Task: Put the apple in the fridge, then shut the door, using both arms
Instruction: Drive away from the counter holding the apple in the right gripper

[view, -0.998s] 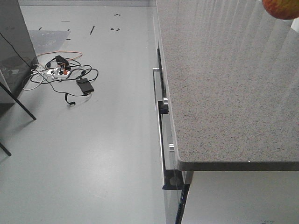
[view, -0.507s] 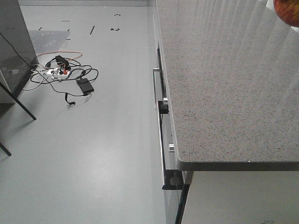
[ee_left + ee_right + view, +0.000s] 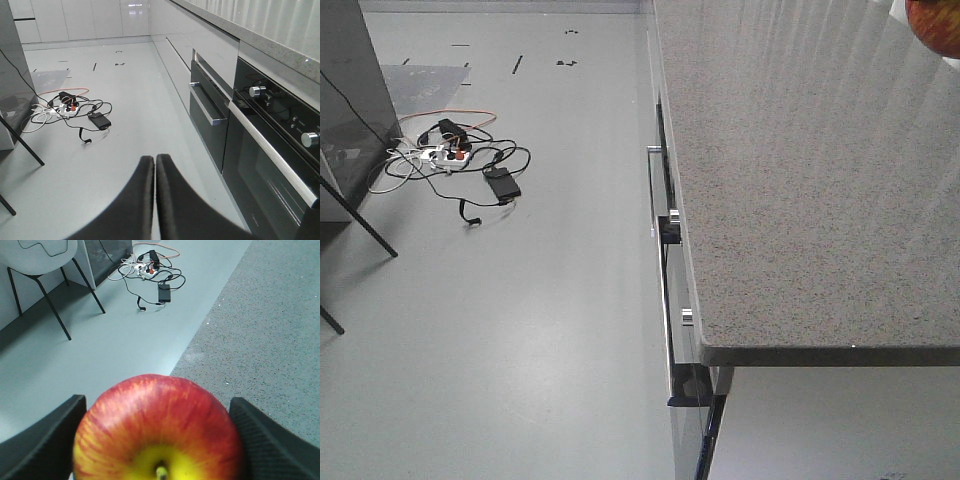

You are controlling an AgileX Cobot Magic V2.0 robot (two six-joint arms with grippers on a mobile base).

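Note:
The apple (image 3: 160, 430), red with a yellow patch round its stem, fills the lower half of the right wrist view. My right gripper (image 3: 156, 410) is shut on it, one black finger (image 3: 45, 440) pressed against each side. In the front view only part of the apple (image 3: 938, 25) shows, at the top right corner above the speckled counter (image 3: 800, 180). My left gripper (image 3: 154, 160) is shut on nothing and hangs over the grey floor beside the cabinet fronts. The fridge and the door are out of view.
The counter edge (image 3: 685, 250) runs down the middle, with drawer handles (image 3: 207, 107) and a black oven (image 3: 270, 165) below it. A tangle of cables and a power strip (image 3: 460, 160) lies on the floor. A dark grey panel (image 3: 350, 100) and chair legs (image 3: 55, 310) stand at the left.
The apple has shifted right and a little lower in the front view's corner over the first half second, then held still. Nothing else has moved.

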